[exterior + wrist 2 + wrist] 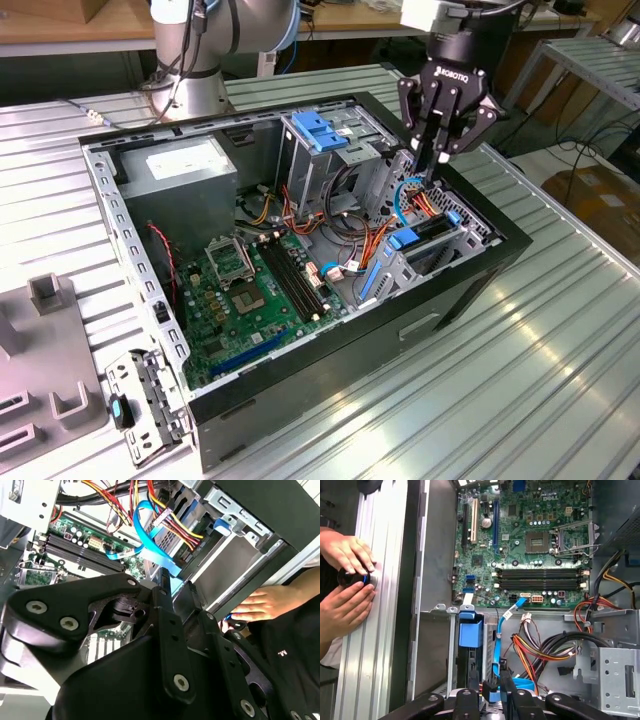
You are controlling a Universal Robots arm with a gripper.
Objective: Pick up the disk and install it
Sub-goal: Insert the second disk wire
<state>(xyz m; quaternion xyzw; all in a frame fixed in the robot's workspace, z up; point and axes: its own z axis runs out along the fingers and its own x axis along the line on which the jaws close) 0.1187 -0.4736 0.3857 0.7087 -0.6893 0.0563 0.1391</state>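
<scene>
The disk [432, 228] stands on edge in the drive bay at the case's corner on the exterior view's right, with blue rails along its sides. In the second wrist view its silver body [172, 536] shows with a blue ribbon cable and red-yellow wires at its end. My gripper [438, 165] hangs just above that bay, fingers pointing down and drawn close together. Nothing shows between the fingers in either wrist view [177, 587] [490, 697]; the blue cable runs just beyond them. A blue plastic tab [470, 632] sits in the bay ahead of the fingertips.
The open computer case [300, 390] lies on a ribbed metal table. Inside are the motherboard [250, 290], a grey power-supply box [185, 170], a metal cage topped by a blue latch [320, 130] and loose cable bundles [545, 650]. A person's hands [347, 580] hold a black knob beside the case.
</scene>
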